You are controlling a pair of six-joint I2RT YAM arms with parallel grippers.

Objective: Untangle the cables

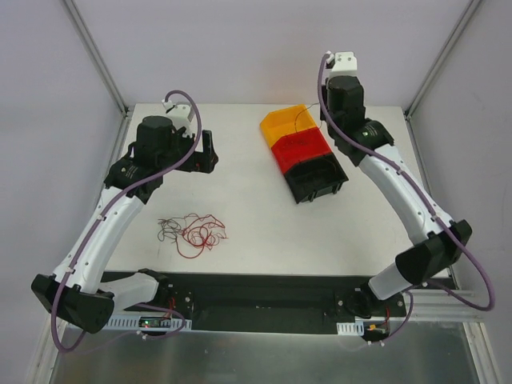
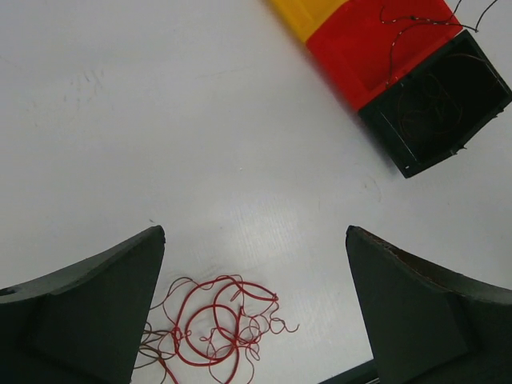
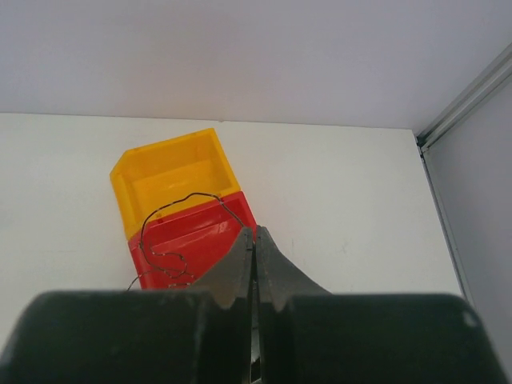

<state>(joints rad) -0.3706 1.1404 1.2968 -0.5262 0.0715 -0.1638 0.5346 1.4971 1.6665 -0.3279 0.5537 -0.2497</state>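
**Right gripper** [image 3: 250, 234]: the fingers are pressed together. The end of a dark cable [image 3: 192, 195] appears to be pinched at the tips. From there the cable arcs outward and is draped over the red bin [image 3: 204, 240] just beyond the fingers. The yellow bin [image 3: 120, 200] is seen farther out, touching the red one, and nothing is visible in it.

**Left gripper** [image 2: 254, 240]: the fingers are spread wide with nothing between them, and the gripper is held above the table [image 2: 160, 120]. The tangle [image 2: 214, 330] lies on the table back from the fingertips, toward the arm's own base. It is a loose knot of red cables, with darker strands shown at its edge in the top view, and it is touched by neither gripper. Ahead and to the right of this gripper, well apart, the black bin [image 2: 384, 132] closes the row of bins. A red-brown coil [image 2: 432, 100] is seen inside it.

**Progress:** the task is judged to be at an early stage. One cable is taken as separated (the coil in the black bin). A second is taken as being delivered over the red bin but not yet released. Most of the cables are left knotted in the tangle, and the open left gripper is judged ready to be lowered onto it.
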